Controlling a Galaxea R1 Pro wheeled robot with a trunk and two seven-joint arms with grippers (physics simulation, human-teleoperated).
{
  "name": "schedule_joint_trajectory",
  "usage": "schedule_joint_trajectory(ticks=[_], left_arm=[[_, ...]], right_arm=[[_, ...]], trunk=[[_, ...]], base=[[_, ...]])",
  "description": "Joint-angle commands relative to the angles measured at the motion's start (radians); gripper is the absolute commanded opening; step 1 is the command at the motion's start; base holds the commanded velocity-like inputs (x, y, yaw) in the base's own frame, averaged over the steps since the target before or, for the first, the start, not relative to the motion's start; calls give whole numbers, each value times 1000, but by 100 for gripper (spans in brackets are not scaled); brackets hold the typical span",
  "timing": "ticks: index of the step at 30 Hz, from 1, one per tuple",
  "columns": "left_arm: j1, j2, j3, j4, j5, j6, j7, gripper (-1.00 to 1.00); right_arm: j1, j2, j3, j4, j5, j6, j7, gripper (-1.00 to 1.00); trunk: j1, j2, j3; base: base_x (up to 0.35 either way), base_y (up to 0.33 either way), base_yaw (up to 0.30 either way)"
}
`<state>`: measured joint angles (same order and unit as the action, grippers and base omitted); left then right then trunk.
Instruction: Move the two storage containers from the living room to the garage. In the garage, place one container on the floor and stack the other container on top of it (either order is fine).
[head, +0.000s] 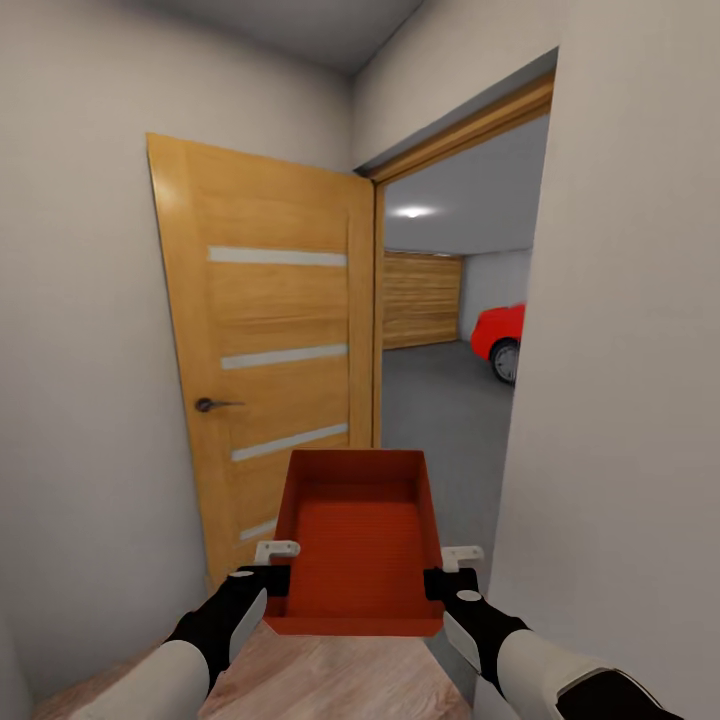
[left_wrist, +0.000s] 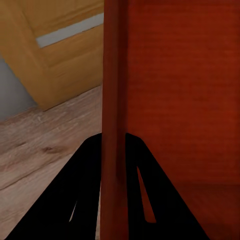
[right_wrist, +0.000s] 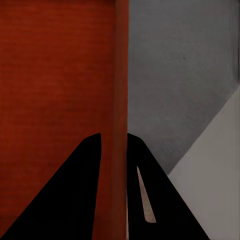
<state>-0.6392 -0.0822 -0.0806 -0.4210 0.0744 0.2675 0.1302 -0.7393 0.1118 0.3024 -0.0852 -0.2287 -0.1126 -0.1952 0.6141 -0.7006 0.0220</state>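
One orange-red storage container (head: 358, 545) rides level and open side up between my two arms, carried out in front of me over the light wood plank floor (head: 330, 680) at the doorway to the garage (head: 450, 300). My left gripper (head: 268, 578) is clamped over the container's left wall near its near corner; in the left wrist view the wall's rim runs straight down between my two dark fingers (left_wrist: 75, 195), one inside the box and one outside. My right gripper (head: 445, 580) pinches the right wall the same way, its fingers (right_wrist: 150, 195) astride the rim. Gripping both side walls looks meant to keep the box from tipping or swinging as I roll.

Ahead, the orange-brown wooden door (head: 265, 350) stands swung open against the left wall, its handle (head: 212, 404) jutting toward my path. The opening is narrow: the white wall edge (head: 600, 400) on the right crowds close to my right arm, and the door leaf close to my left. Beyond lies the dark grey concrete floor (head: 440, 400), a wooden garage door (head: 420, 298) at the far end, and part of a red car (head: 500, 338) parked at the right, which I judge limits where the box can go down. No container has yet been set down there.
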Motion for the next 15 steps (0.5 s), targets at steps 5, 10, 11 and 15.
schedule_joint_trajectory(ticks=[5, 10, 11, 15], left_arm=[[-1, 34, 68, -6, 5, 6, 13, -100], [-1, 34, 67, -5, 5, 6, 12, -100], [-1, 33, 67, -5, 5, 6, 12, -100], [0, 33, 68, -6, 5, 6, 12, -100]], right_arm=[[0, 0, 3, 2, -17, -2, 2, -100], [0, 0, 3, 2, -17, -2, 2, -100], [0, 0, 3, 2, -17, -2, 2, -100], [0, 0, 3, 2, -17, -2, 2, -100]], trunk=[[1, 0, 0], [1, 0, 0], [1, 0, 0], [1, 0, 0]], base=[[281, 250, -245], [264, 262, -245], [259, 264, -245], [258, 265, -245]])
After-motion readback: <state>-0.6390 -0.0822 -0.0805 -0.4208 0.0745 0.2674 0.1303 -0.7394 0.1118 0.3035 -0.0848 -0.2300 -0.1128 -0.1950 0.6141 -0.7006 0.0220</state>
